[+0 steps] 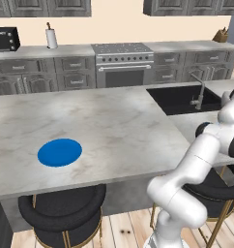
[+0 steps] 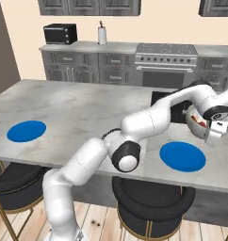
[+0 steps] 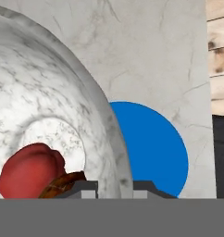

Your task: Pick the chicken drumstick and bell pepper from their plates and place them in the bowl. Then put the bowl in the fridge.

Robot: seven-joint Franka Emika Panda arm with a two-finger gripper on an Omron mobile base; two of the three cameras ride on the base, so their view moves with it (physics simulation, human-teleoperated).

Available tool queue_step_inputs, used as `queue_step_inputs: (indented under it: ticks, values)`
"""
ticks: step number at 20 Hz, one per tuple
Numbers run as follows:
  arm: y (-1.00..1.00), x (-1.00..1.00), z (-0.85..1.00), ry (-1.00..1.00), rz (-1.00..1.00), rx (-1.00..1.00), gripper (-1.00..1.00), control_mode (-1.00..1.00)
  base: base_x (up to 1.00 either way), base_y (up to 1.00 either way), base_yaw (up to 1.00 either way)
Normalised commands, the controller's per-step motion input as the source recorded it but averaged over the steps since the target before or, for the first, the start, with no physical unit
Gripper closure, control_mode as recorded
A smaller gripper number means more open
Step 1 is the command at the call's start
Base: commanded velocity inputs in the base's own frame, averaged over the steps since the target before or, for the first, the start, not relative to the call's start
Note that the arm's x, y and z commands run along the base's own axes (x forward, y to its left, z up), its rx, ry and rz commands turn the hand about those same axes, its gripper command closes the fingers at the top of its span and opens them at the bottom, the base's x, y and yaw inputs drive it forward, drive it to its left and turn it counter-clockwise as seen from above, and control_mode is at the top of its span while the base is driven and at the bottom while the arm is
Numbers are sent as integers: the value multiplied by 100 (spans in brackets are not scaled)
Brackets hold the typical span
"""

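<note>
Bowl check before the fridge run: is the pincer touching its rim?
Touching: hand view shows the pincer fingertips straddling the bowl rim, shut on it.

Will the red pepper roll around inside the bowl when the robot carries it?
Probably a little. The bell pepper looks round and smooth, so it may roll. The bowl is deep with curved sides, which should keep it in. The chicken drumstick lies against the pepper and may stop it. The claw pinches just the rim, so the bowl might tilt.

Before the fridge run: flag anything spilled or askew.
Nothing spilled. The pepper and drumstick lie inside the bowl, and the gripper is shut on its rim, holding it above the counter. Both plates lie flat and bare.
</note>
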Motion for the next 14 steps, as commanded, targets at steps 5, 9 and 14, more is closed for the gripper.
queue_step_inputs:
  ticks: [5, 9, 14]
  values:
    - [80, -24, 9, 0, 0, -11, 100, -100, 0, 0, 0]
    - [80, -37, 1, -1, 0, -14, 100, -100, 0, 0, 0]
    - [81, -35, 0, -7, 0, -12, 100, -100, 0, 0, 0]
